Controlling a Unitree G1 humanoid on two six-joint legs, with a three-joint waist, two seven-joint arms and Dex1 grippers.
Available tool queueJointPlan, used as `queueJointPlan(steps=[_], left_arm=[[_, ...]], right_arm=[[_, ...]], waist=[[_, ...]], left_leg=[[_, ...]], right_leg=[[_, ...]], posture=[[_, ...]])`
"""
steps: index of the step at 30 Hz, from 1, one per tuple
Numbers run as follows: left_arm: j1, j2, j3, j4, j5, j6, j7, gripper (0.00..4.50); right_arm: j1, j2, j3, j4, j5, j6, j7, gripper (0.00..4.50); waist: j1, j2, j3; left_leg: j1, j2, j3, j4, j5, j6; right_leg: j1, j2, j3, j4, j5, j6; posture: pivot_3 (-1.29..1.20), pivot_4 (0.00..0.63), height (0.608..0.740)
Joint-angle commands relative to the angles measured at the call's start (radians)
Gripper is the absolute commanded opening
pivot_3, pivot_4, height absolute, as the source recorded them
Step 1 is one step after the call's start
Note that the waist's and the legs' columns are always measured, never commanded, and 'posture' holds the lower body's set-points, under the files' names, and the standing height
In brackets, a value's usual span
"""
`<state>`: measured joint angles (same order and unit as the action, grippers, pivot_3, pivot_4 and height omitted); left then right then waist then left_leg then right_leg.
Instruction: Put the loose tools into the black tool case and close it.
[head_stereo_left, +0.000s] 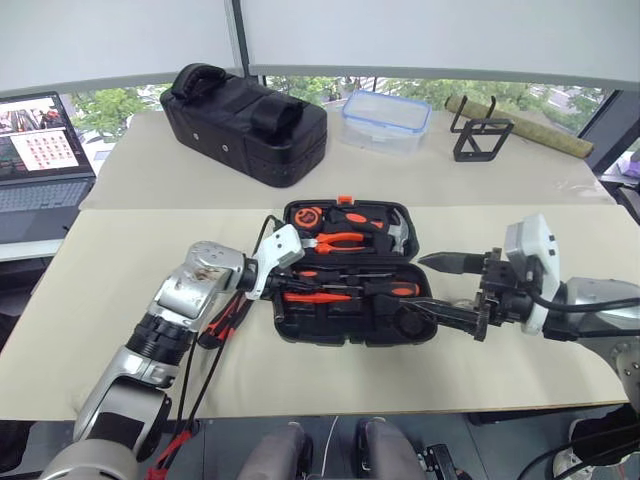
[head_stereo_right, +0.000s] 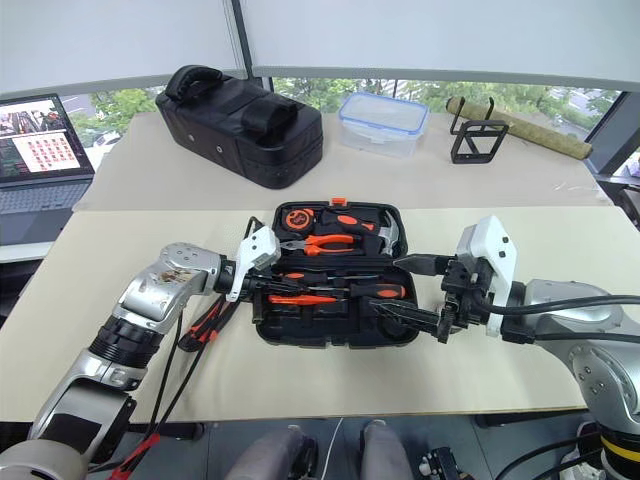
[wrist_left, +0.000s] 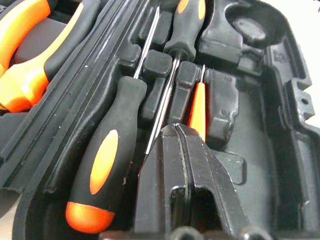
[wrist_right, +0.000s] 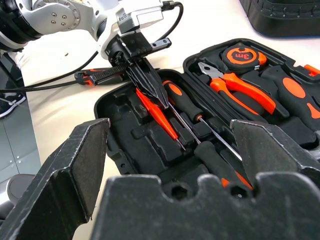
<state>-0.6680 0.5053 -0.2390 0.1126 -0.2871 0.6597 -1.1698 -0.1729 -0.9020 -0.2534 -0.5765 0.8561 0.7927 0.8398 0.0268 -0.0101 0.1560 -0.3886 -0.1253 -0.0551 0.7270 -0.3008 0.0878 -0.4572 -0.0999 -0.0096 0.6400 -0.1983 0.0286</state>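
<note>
Tester screwdriver (wrist_right: 159, 116) sits under the left gripper (wrist_right: 150, 90), pinched shut over its handle, so it could snag on lifting; right gripper (head_stereo_left: 450, 290) gapes empty.

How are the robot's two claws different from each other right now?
The left gripper has its fingers pressed shut; the right gripper has its fingers spread wide apart. The left gripper's tips are down inside the black tool case, against the slim orange tester screwdriver; the right gripper hangs beside the case's edge, touching no tool. Both have two black fingers and point towards the case.
</note>
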Motion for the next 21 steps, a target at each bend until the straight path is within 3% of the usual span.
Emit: queueJointPlan(steps=[1,9,21], left_arm=[[-0.036,-0.004,0.028,-0.001,-0.018,0.005,0.015,0.01],[-0.023,-0.003,-0.045,0.021,0.028,0.001,0.021,0.01],[0.093,0.129,-0.082,-0.067,0.049,-0.032,-0.027,0.01]], right_arm=[[-0.003,-0.002,-0.013,-0.006,-0.002,-0.023,0.008,4.5],[-0.011,0.008,0.005,-0.003,-0.021,-0.029,0.007,4.5],[0.006,0.024,-0.005,-0.013,-0.02,-0.028,-0.003,4.5]], waist=[[0.001,0.0,0.0],[0.001,0.0,0.0],[-0.006,0.001,0.0]], left_leg=[[0.0,0.0,0.0,0.0,0.0,0.0],[0.0,0.0,0.0,0.0,0.0,0.0],[0.002,0.0,0.0,-0.001,0.0,0.0]], right_leg=[[0.0,0.0,0.0,0.0,0.0,0.0],[0.0,0.0,0.0,0.0,0.0,0.0],[0.001,0.0,0.001,0.0,0.0,0.0]], posture=[[0.0,0.15,0.722],[0.0,0.15,0.722],[0.0,0.15,0.722]])
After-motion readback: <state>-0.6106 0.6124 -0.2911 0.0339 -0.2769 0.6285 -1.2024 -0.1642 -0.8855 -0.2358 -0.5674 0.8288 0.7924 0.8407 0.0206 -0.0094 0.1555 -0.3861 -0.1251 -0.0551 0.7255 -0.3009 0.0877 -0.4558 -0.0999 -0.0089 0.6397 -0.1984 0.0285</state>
